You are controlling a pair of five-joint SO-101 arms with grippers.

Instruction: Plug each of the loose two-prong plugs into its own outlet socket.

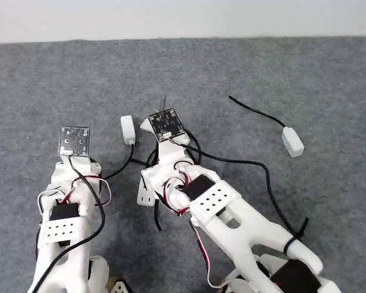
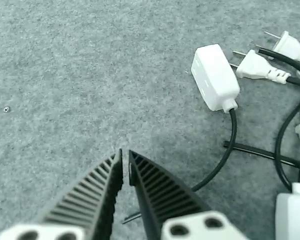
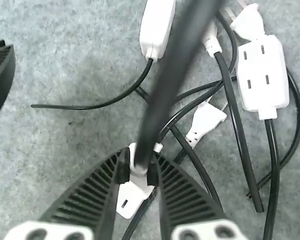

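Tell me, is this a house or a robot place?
Likely a robot test bench, not a home: two robot arms on a grey mat, with loose plugs and sockets laid out for practice.

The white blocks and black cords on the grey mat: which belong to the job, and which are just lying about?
Job:
- white two-prong plug on a black cord, clamped in the right gripper
- other loose white two-prong plugs
- white rectangular outlet sockets
- left gripper, shut and empty

Lying about:
- grey felt-like table cover
- tiny speck on it, too small to identify
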